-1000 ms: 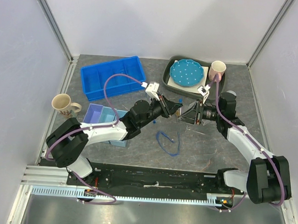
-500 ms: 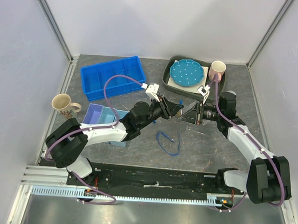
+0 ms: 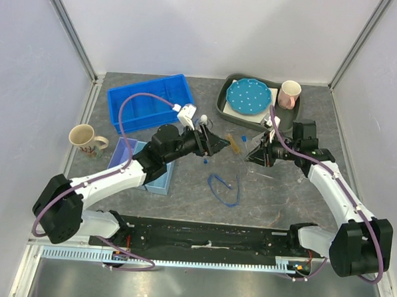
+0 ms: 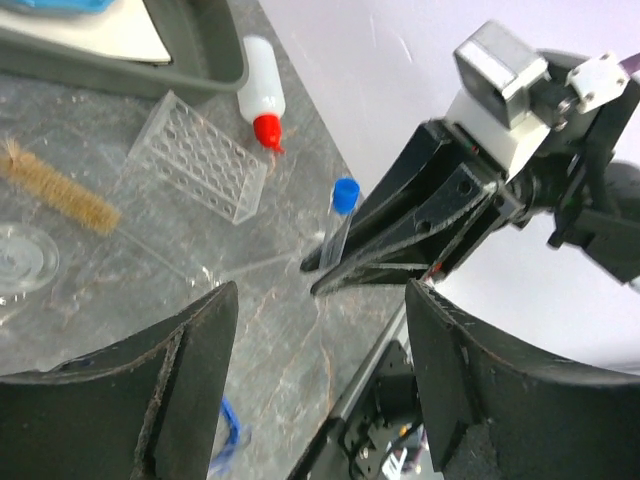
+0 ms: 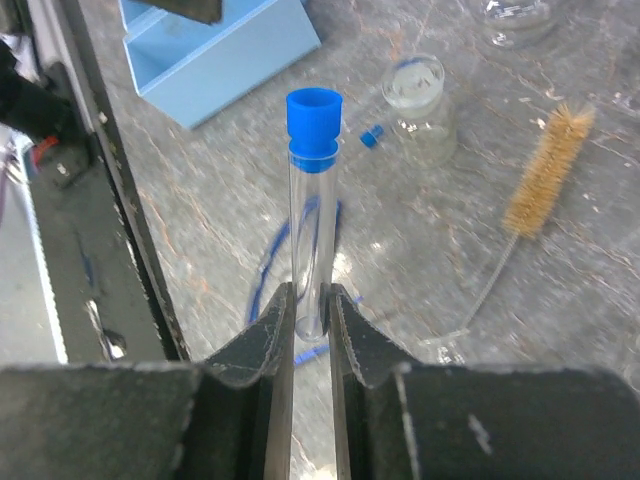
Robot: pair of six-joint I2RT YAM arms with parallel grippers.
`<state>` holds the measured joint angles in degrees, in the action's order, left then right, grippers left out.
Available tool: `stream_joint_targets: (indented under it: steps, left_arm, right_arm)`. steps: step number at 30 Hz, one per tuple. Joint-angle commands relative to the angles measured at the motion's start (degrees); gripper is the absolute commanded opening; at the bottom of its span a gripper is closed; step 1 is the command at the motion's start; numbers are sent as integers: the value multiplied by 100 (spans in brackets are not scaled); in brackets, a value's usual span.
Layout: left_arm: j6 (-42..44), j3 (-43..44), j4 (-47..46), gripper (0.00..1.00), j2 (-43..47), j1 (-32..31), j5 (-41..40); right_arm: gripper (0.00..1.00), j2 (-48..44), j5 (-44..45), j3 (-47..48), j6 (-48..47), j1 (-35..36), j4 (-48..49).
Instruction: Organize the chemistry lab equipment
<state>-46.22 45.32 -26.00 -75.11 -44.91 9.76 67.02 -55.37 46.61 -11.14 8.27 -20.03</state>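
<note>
A blue-capped tube (image 5: 313, 200) (likely light, slick and brittle) is pinched low on its shaft by the right gripper (image 5: 310, 305), above the table (image 5: 180, 200) near the rack (image 4: 200, 155); the left gripper (image 4: 318, 300) is spread, empty.

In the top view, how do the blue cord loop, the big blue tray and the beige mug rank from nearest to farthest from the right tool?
From the right tool:
1. Blue cord loop, just toward the arm bases.
2. Big blue tray, back left.
3. Beige mug, at the left edge.
</note>
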Motion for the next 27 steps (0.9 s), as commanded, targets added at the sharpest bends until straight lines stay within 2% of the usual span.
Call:
stream_joint_targets:
  steps: [1, 3, 6, 10, 17, 27]
  left_arm:
    - [253, 12, 825, 74, 392, 43, 764]
    - [341, -146, 676, 74, 453, 43, 913]
    - [420, -576, -323, 74, 480, 26, 1133]
    - [254, -1218, -2552, 69, 218, -97, 1116]
    - [166, -1297, -4375, 64, -504, -545, 774]
    - [578, -1201, -4634, 62, -891, -853, 79]
  right_arm:
    - [17, -102, 422, 603, -1671, 43, -1353]
    - [17, -154, 248, 630, -1699, 43, -1459]
    - [17, -251, -569, 542, -1603, 69, -1373]
    - [18, -260, -1212, 481, -1357, 131, -1196]
    - [18, 12, -1819, 595, -917, 175, -1161]
    - [18, -14, -2003, 560, -680, 175, -1038]
